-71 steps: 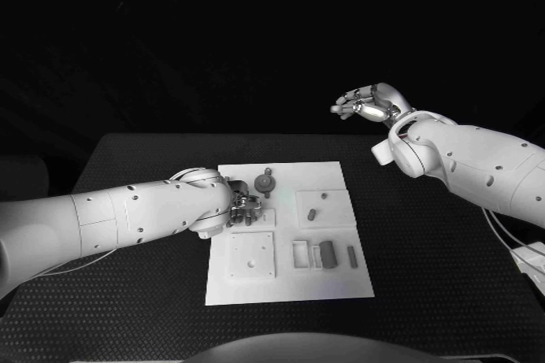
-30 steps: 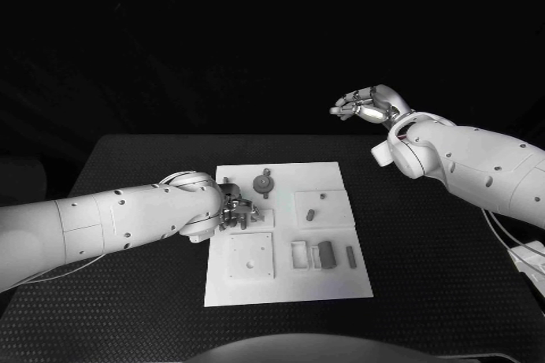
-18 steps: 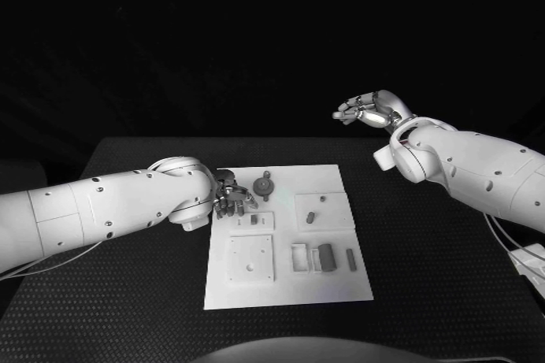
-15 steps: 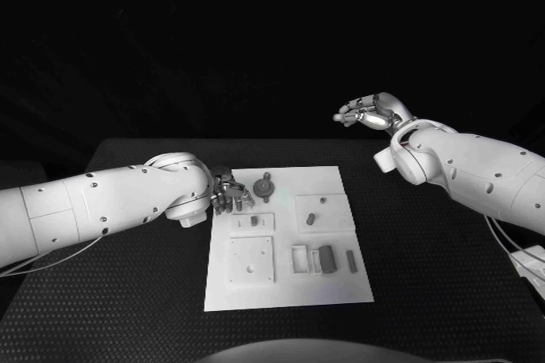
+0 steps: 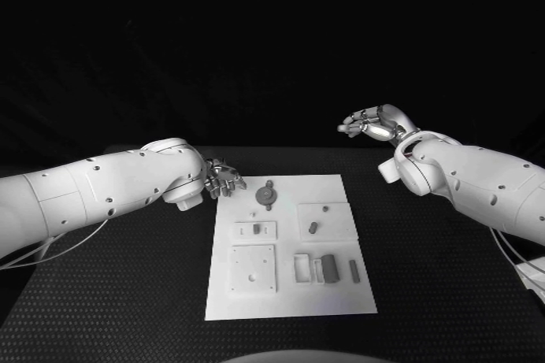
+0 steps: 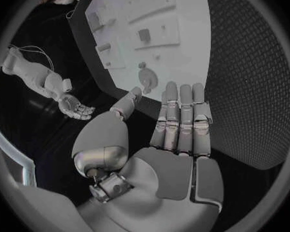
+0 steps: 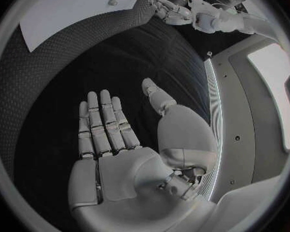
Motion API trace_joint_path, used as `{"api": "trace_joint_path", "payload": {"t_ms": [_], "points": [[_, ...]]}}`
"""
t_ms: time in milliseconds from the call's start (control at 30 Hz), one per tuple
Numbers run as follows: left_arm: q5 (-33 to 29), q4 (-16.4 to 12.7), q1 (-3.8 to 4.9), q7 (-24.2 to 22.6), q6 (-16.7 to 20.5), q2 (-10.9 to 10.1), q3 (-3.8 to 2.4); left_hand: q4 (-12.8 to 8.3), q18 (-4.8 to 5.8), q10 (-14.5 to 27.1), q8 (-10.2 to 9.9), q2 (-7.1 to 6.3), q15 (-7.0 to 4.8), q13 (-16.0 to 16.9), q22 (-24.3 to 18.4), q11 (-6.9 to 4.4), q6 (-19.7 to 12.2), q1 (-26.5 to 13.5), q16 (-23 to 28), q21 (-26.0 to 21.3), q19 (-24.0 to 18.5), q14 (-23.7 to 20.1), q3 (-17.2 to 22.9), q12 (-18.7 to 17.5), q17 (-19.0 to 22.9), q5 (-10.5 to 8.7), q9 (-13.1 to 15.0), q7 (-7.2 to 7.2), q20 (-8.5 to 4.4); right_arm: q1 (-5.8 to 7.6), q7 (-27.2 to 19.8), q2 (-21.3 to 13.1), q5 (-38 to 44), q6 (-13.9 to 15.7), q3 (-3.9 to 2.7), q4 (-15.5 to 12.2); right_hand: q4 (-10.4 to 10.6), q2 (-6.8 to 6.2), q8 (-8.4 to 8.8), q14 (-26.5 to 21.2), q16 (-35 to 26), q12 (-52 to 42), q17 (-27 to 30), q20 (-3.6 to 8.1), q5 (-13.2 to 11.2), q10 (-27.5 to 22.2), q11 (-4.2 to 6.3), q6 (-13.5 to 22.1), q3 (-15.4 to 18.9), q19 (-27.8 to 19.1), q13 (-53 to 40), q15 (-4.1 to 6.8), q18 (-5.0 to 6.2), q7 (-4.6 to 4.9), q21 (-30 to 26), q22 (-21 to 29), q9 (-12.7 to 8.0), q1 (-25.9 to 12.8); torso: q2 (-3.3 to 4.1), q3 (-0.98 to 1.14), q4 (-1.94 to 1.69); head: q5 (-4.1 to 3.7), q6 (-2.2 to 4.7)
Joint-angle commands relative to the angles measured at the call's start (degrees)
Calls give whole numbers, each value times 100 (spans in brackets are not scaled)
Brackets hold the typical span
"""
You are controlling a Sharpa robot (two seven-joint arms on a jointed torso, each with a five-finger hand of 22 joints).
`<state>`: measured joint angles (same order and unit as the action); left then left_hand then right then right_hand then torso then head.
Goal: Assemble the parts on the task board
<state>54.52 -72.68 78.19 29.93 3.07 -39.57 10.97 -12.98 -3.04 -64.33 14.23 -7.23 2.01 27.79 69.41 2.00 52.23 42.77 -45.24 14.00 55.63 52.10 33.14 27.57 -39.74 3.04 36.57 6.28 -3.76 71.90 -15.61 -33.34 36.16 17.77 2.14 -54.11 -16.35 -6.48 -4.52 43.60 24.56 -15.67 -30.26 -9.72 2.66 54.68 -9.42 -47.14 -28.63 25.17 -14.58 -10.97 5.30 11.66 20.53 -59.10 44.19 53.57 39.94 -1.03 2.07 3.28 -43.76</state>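
Black table [image 5: 136, 300] | task board [image 5: 290, 296] beside L hand [image 5: 223, 179], apart | both hands' fingers [image 6: 180, 118] spread, empty

1. The head view looks down from above the desk [image 5: 113, 300], taking in the whole board [image 5: 290, 245] with both arms entering from the sides.
2. The left wrist view sits close behind the left hand [image 6: 177, 134] and faces past its fingers to the board [image 6: 158, 31].
3. The right wrist view sits close behind the right hand [image 7: 119, 139], facing mostly the dark space beyond the desk [image 7: 67, 62].
4. All three views share the board [image 7: 61, 7]; each wrist view also catches the other hand.
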Motion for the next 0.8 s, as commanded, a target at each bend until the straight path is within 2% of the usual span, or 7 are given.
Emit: {"api": "trace_joint_path", "payload": {"t_ms": [33,233,400,567,800], "points": [[156,298,54,-374,104,126,-15,71,15,-81,6,-46,17,-116,-45,39,47,16,38,-49,64,70,-7,-170,58,-24,-27,17,27,-6,-38,-5,-9,-86,-3,15,1,5,25,-43,-37,20,-10,6,-3,45,-4,26,21,-41,6,5,-91,29,-16,-11,-7,22,0,2,2,33,50],[219,1005,82,-387,-172,407,-41,352,-9,-375,182,227,-33,-215,-62,-26,471,-153,-3,-66,215,230,-98,-312,85,-21,-29,59,-6,-10,-33,-6,-9,-92,-3,5,1,7,25,-42,-35,20,-12,6,-3,46,-4,26,21,-39,8,5,-91,29,-14,-13,-7,20,4,1,0,39,95],[313,1530,78,-381,-287,686,-41,372,-4,-432,141,246,-39,-259,-58,-26,468,-159,-1,-88,222,226,-124,-414,95,-21,-83,71,-18,-12,-34,0,-9,-93,-3,-15,1,8,25,-41,-34,21,-14,7,-3,46,-4,27,22,-38,9,5,-90,29,-14,-15,-7,20,6,1,9,66,96],[424,1891,57,-387,-426,893,-35,337,0,-471,114,183,-40,-275,-49,-25,455,-120,-5,-99,228,224,-144,-466,99,-21,-116,82,-23,-13,-32,-2,-9,-98,-3,-33,1,9,25,-41,-34,22,-15,7,-3,47,-4,27,22,-37,11,5,-90,29,-13,-17,-7,19,8,0,9,74,82],[574,2312,-71,-419,-700,1127,-32,347,4,-503,109,130,-41,-280,-42,-27,466,-128,-11,-106,237,226,-165,-498,100,-22,-134,83,-24,-13,-31,-4,-9,-95,-3,-49,1,10,25,-41,-34,23,-17,8,-3,47,-4,28,23,-37,13,5,-90,30,-13,-19,-7,17,4,2,4,72,56]]}}
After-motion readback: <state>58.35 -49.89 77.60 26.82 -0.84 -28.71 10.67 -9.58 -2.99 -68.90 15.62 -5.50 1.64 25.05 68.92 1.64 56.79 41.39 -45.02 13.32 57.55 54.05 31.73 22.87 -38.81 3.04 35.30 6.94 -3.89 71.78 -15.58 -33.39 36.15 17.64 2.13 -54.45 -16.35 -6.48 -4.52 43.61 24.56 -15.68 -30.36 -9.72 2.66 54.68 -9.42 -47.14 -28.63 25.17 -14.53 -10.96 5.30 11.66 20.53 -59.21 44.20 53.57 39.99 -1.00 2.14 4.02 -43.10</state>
